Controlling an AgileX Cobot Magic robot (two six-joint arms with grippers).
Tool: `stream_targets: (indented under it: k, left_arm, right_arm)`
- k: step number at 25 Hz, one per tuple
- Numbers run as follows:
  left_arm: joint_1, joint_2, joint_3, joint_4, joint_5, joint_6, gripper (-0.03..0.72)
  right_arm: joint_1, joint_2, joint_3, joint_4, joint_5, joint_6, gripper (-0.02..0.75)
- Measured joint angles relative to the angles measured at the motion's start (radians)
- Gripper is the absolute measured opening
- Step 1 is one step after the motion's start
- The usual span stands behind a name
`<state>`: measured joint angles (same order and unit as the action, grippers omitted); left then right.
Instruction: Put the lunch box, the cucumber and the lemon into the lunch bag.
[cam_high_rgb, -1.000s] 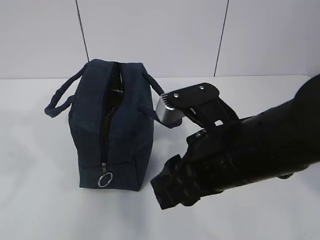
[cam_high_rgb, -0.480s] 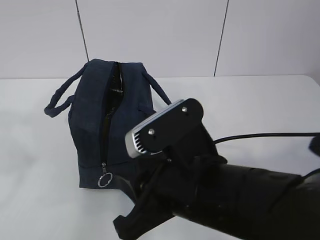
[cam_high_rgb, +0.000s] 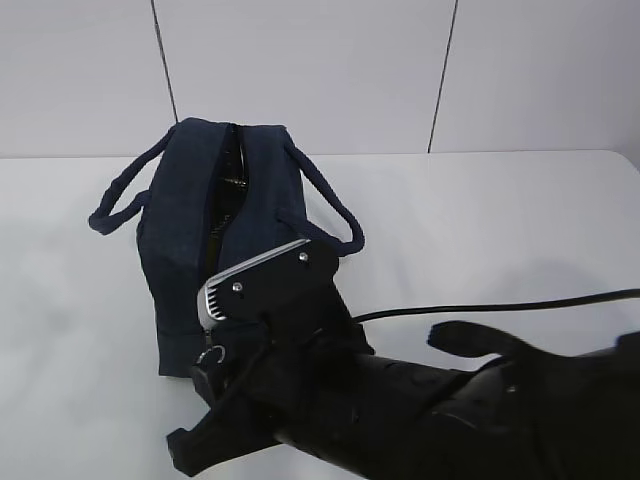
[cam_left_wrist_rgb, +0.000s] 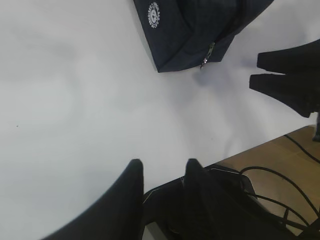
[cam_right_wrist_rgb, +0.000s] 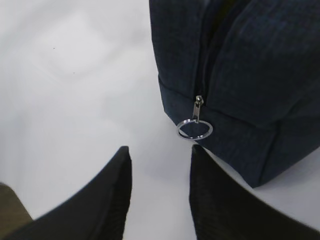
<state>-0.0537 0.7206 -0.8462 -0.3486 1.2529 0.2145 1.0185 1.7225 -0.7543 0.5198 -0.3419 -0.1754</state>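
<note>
Bag (cam_high_rgb: 225, 250) stands upright on the white table (cam_high_rgb: 500, 230), left of centre, long axis running near to far. Two loop handles (cam_high_rgb: 120, 195) stick out left and right. Top zipper (cam_high_rgb: 222, 190) looks parted, shiny lining showing at the far end. Ring pull (cam_right_wrist_rgb: 195, 129) hangs at the bag's near end, low down, close to the table. White round logo (cam_left_wrist_rgb: 153, 15) on the bag's side in the left wrist view.

Right gripper (cam_right_wrist_rgb: 160, 190) is at the bag's near end, low, fingers apart with nothing between them; ring pull sits just beyond the tips, not touching. Right arm (cam_high_rgb: 400, 400) fills the near right.

Left gripper (cam_left_wrist_rgb: 162, 177) hangs over bare table well apart from the bag, fingers parted, empty.

No box, cucumber or lemon in view.
</note>
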Motion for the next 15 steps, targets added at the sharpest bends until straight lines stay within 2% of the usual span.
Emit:
stream_targets:
  k: [6,15]
  left_arm:
    - [0.0,0.0,0.0,0.0,0.0,0.0,0.203]
    - [0.0,0.0,0.0,0.0,0.0,0.0,0.203]
  right_arm:
    - [0.0,0.098,-0.042,-0.007,-0.019,0.168,0.281]
    - [0.002,0.183,-0.06,-0.01,-0.105,0.204,0.281]
